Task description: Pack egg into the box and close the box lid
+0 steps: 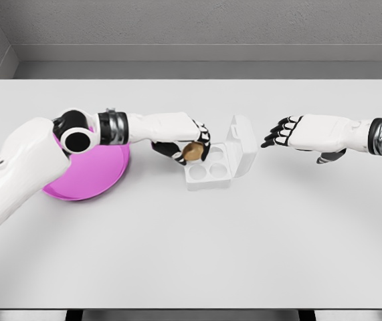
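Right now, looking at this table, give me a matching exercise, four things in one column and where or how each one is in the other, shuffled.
Things:
1. egg
2. box lid
3. pink plate
4. right hand

States:
A. partly under the left arm
B. held by the left hand at the box
C. open, holding nothing, right of the box
D. standing open

Pairs: 1-B, 2-D, 3-A, 4-C

Left robot hand (189, 144) clenched, right robot hand (298, 134) spread.

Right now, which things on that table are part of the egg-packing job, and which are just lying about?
In the job: egg, held in the left hand; box with its lid open; right hand, open near the lid.

Lying about: pink plate.
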You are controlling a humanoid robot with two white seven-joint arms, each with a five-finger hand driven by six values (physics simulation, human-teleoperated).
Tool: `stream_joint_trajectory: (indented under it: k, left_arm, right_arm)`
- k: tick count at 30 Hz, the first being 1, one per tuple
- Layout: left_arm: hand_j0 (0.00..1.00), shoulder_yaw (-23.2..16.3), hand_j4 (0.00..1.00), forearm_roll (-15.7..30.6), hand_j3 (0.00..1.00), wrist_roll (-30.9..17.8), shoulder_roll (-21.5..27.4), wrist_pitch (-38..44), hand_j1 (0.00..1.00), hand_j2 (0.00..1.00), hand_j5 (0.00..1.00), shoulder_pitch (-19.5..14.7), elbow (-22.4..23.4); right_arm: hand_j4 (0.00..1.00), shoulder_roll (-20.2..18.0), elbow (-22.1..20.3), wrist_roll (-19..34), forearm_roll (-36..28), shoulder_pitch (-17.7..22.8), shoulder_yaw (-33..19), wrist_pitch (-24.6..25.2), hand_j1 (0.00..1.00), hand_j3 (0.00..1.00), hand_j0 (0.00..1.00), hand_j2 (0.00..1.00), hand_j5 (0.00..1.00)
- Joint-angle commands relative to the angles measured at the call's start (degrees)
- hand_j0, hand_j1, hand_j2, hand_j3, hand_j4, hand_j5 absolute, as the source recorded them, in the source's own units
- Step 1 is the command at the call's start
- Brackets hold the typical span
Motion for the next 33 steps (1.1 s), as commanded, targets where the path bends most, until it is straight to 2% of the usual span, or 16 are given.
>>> stream_joint_trajectory:
  k: [1, 4, 10, 15, 17, 18, 20, 33]
  left_arm:
    - [0.41, 0.1, 0.41, -0.5, 0.41, 0.0, -1.5, 0.1, 0.41, 0.41, 0.41, 0.0, 1.9]
    - [0.41, 0.1, 0.41, -0.5, 0.41, 0.0, -3.4, 0.1, 0.41, 0.41, 0.41, -0.7, 7.3]
    - [0.41, 0.1, 0.41, -0.5, 0.41, 0.0, -3.7, 0.1, 0.41, 0.41, 0.41, -0.7, 8.2]
    - [0.47, 0.1, 0.47, -0.4, 0.47, 0.0, -3.6, 0.1, 0.47, 0.47, 0.47, -0.8, 8.2]
    - [0.56, 0.1, 0.56, 0.0, 0.56, 0.0, -3.4, 0.1, 0.56, 0.56, 0.56, -1.0, 8.2]
    - [0.58, 0.1, 0.58, 0.1, 0.58, 0.0, -3.4, 0.1, 0.58, 0.58, 0.58, -1.0, 8.1]
    - [0.69, 0.1, 0.69, 0.2, 0.69, 0.1, -3.3, 0.1, 0.69, 0.69, 0.69, -1.0, 8.1]
    - [1.0, 0.2, 1.0, 0.9, 1.0, 0.3, -2.9, 0.1, 1.0, 1.0, 1.0, -1.1, 8.0]
  right_arm:
    - [1.0, -0.1, 0.0, 0.0, -0.2, 0.0, -0.1, 0.1, 1.0, 1.0, 1.0, 1.0, 1.0]
    - [1.0, -0.1, 0.0, 0.0, -0.2, 0.0, 0.0, 0.1, 1.0, 1.0, 1.0, 1.0, 1.0]
    - [1.0, -0.1, 0.0, 0.0, -0.2, 0.0, 0.2, 0.1, 1.0, 1.0, 1.0, 1.0, 1.0]
    - [1.0, -0.1, 0.0, 0.0, -0.2, 0.0, 0.3, 0.1, 1.0, 1.0, 1.0, 1.0, 1.0]
    - [1.0, -0.1, 0.0, 0.0, -0.2, 0.0, 0.3, 0.1, 1.0, 1.0, 1.0, 1.0, 1.0]
    - [1.0, -0.1, 0.0, 0.0, -0.2, 0.0, 0.4, 0.1, 1.0, 1.0, 1.0, 1.0, 1.0]
    - [1.0, -0.1, 0.0, 0.0, -0.2, 0.0, 0.4, 0.1, 1.0, 1.0, 1.0, 1.0, 1.0]
    - [1.0, -0.1, -0.1, 0.0, -0.2, -0.5, 0.5, 0.1, 1.0, 1.0, 1.0, 1.0, 1.0]
